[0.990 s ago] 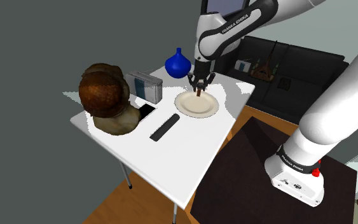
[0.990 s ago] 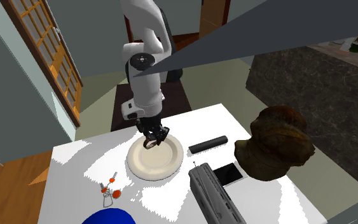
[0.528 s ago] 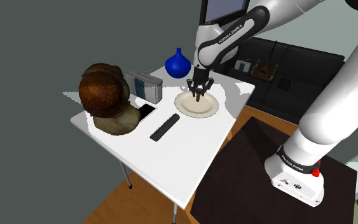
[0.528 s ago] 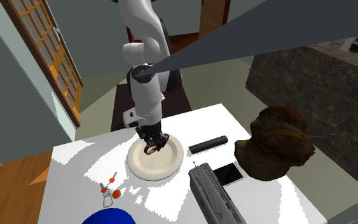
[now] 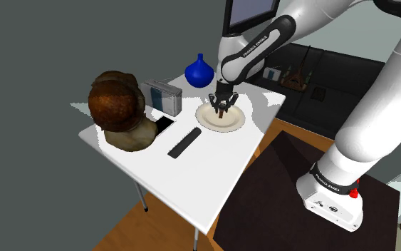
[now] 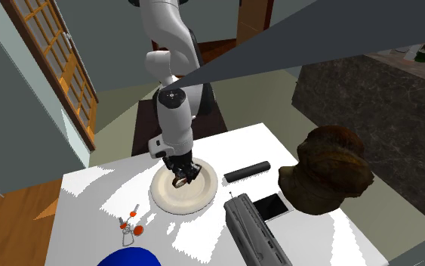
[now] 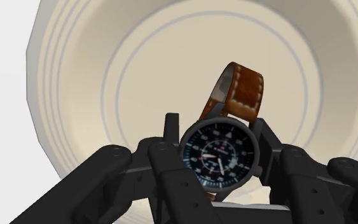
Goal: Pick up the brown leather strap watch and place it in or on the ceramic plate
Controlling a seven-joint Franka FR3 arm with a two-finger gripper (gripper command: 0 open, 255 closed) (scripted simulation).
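My black gripper (image 7: 217, 159) is shut on a watch (image 7: 222, 149) with a dark dial and a brown strap (image 7: 241, 89) with white stitching. The strap curls out past the fingertips. Directly below lies the cream ceramic plate (image 7: 75, 76), close to the watch. In the shoulder view the gripper (image 5: 221, 108) hangs low over the plate (image 5: 233, 123) on the white table. In the second exterior view the gripper (image 6: 180, 175) holds the watch (image 6: 180, 181) just above the plate (image 6: 165, 198); whether the strap touches the plate I cannot tell.
On the white table (image 5: 213, 185) lie a black remote (image 5: 184, 142), a phone (image 5: 164, 125), a grey box (image 5: 162, 96), a blue vase (image 5: 199, 70) and a brown bust (image 5: 119, 108). Small orange bits (image 6: 130, 221) lie near the vase in the second exterior view.
The gripper has come down with the watch toward the plate's middle. Nothing else on the table has moved.
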